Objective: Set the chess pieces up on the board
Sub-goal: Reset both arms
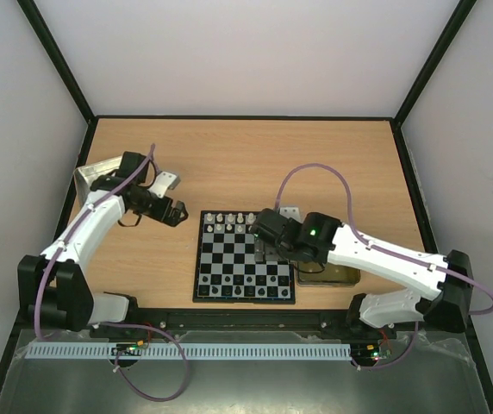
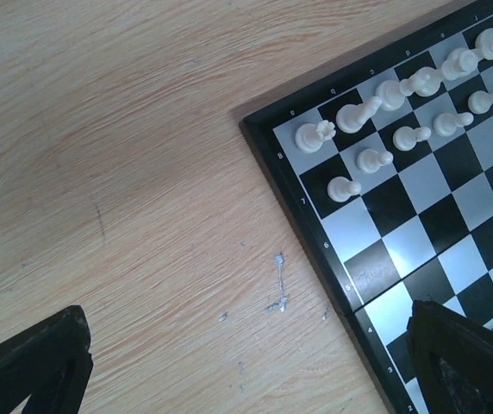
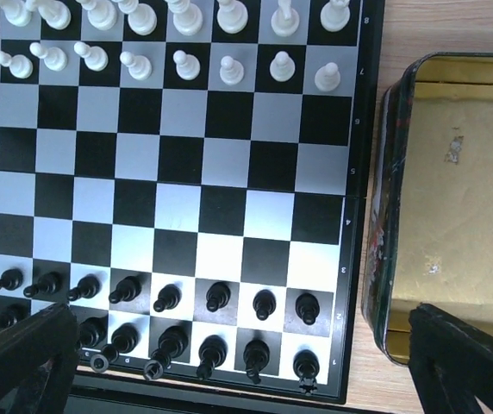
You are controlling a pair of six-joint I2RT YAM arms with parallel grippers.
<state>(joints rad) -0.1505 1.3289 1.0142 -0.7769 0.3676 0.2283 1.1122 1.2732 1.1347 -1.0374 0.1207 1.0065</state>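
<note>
At the middle of the desk's near edge, the board (image 1: 245,257) lies flat with the chess pieces standing on it. The white pieces (image 3: 184,64) fill the two far rows and the black pieces (image 3: 218,296) the two near rows, leaving the middle rows bare. The right tool (image 1: 268,227) hovers above the board's right side, its fingers spread wide and grasping nothing. The left tool (image 1: 175,211) hangs over bare wood just left of the board's far corner, likewise released. A gold tin (image 3: 453,198) sits just beside the board's right edge, and a silver lid (image 1: 94,175) lies at the desk's far left.
</note>
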